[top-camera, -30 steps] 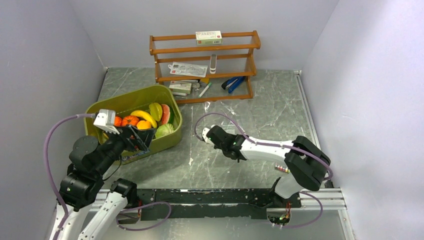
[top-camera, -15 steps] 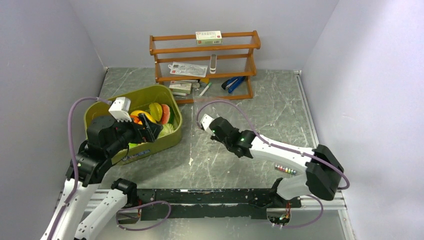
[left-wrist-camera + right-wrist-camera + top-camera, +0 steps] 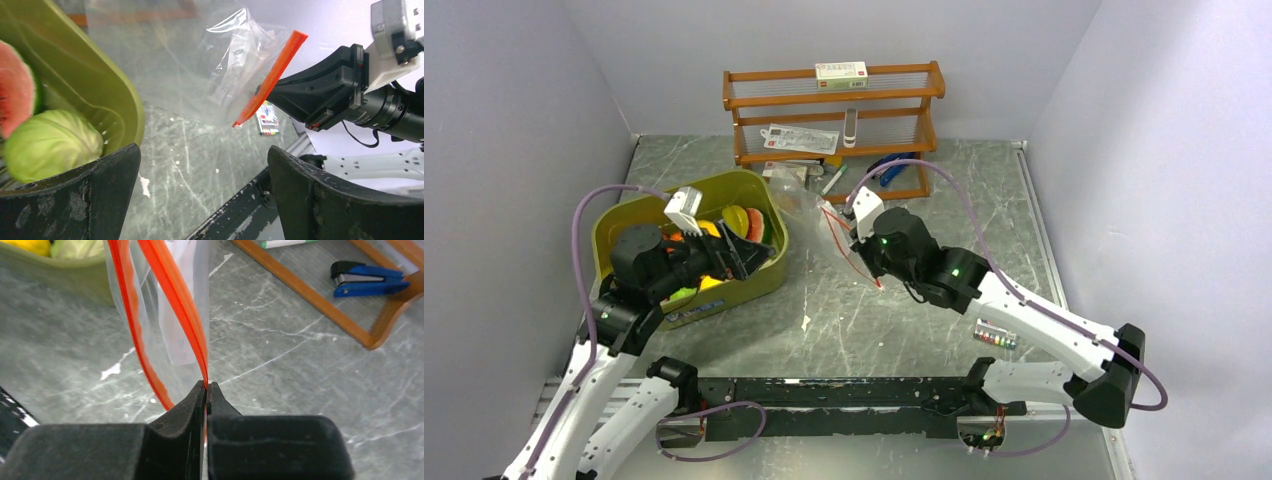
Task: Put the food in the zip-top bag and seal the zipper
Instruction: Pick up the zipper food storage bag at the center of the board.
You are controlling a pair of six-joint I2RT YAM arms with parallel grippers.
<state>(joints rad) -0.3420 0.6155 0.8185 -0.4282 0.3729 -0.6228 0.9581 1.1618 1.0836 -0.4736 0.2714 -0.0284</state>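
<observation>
With the right tool (image 3: 206, 387), pinched hard onto one lip of the zipper (image 3: 175, 295) and hung the bag (image 3: 165, 315) from it, seemingly clear of the surface (image 3: 300, 365). Let the other orange lip bow away to the left of that wrist view, probably to leave the mouth gaping for loading. Held the bag at the centre of the overhead view, just right of the tub (image 3: 754, 285), so close to the pieces it was meant to take.

Held the left tool (image 3: 202, 152) spread wide on nothing, over the tub's right end. Had the cabbage (image 3: 50, 145) and watermelon slice (image 3: 15, 90) at the left edge of its own view, likely lined up for a first pick. Saw food only in the tub, none inside the bag. Judged the zipper unsealed.
</observation>
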